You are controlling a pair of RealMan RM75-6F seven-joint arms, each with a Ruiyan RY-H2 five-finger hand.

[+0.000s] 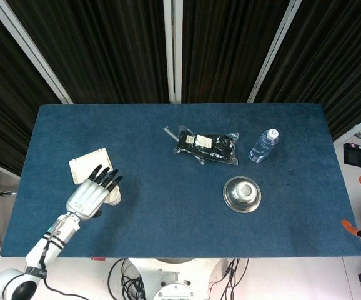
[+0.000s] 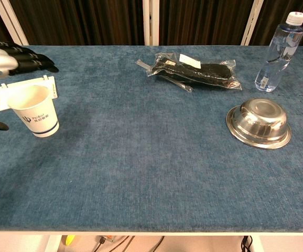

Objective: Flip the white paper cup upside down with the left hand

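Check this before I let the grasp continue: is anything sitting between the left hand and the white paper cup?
Nothing visible blocks it. The left hand hovers open right at the white paper cup; the white tray lies just behind the cup, not between them.

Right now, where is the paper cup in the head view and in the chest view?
Head view: cup left of centre, mostly hidden beneath the left hand.
Chest view: cup at far left, upright, mouth open, the left hand above it.
Shared landmark: the white tray just behind the cup.
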